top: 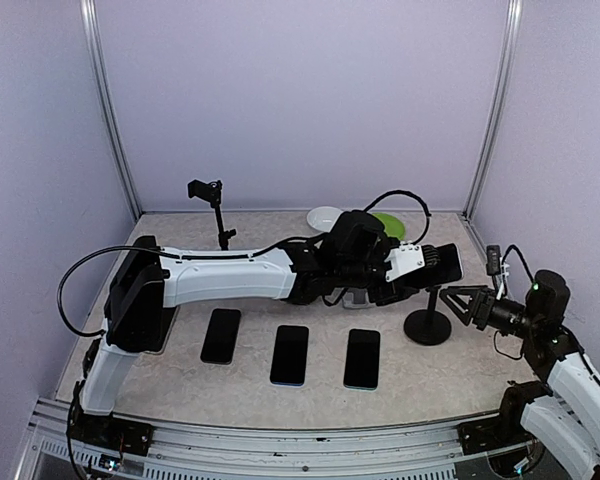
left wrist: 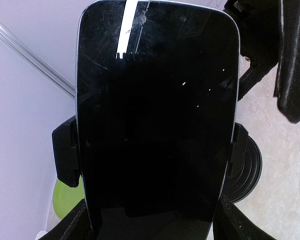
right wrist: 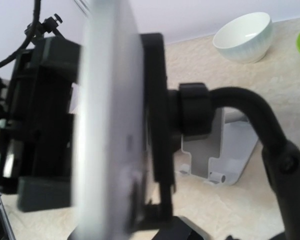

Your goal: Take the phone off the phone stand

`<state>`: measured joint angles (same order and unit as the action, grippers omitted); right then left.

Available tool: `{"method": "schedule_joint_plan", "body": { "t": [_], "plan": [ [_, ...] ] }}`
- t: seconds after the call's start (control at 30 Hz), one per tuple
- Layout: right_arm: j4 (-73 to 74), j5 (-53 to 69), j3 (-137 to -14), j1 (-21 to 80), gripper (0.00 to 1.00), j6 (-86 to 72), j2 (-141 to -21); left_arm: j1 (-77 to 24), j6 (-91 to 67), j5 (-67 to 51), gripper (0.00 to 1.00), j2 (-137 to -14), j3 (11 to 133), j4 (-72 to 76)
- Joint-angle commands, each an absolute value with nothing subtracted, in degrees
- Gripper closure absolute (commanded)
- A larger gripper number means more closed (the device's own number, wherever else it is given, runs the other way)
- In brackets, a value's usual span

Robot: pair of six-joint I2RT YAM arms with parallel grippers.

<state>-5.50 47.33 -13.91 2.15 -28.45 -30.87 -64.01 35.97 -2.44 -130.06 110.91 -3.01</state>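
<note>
Black phone (top: 442,265), from above, sits in the phone stand (top: 427,326), right of four flat phones (top: 292,353); your right gripper (top: 452,300) is spread beside the stem (top: 435,302). Left wrist: your left gripper (left wrist: 150,222) pinches the phone's long edges below the cradle clamps (left wrist: 65,155). Right wrist: phone edge-on, bowl (right wrist: 242,37) well behind.

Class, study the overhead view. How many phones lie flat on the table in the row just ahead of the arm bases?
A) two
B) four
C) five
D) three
B: the top view shows four phones lying flat side by side on the table, and no others in that row.
</note>
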Motion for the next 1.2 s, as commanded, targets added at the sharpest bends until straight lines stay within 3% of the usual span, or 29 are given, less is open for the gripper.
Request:
{"method": "schedule_joint_plan", "body": {
  "t": [0.0, 0.53, 0.9, 1.17],
  "plan": [
    [-10.95, 45.08, -12.23, 3.87, 0.37, -29.01, -31.66, -64.91, 30.35, -6.89, 0.58, -128.74, 110.57, -0.35],
    [-20.05, 37.79, -13.00, 13.11, 0.58, -28.48, -40.60, -65.57, 28.68, -6.73, 0.62, -128.65, 110.74, -0.40],
    [-8.04, 26.55, -10.14, 13.38, 0.33, -31.57, -32.53, -64.72, 30.17, -4.64, 0.64, -125.45, 106.98, 1.93],
    [-1.00, 20.16, -10.95, 13.41, 0.33, -33.33, -32.64, -64.60, 36.17, -3.46, 0.64, -123.33, 106.26, 2.70]
  ]
}}
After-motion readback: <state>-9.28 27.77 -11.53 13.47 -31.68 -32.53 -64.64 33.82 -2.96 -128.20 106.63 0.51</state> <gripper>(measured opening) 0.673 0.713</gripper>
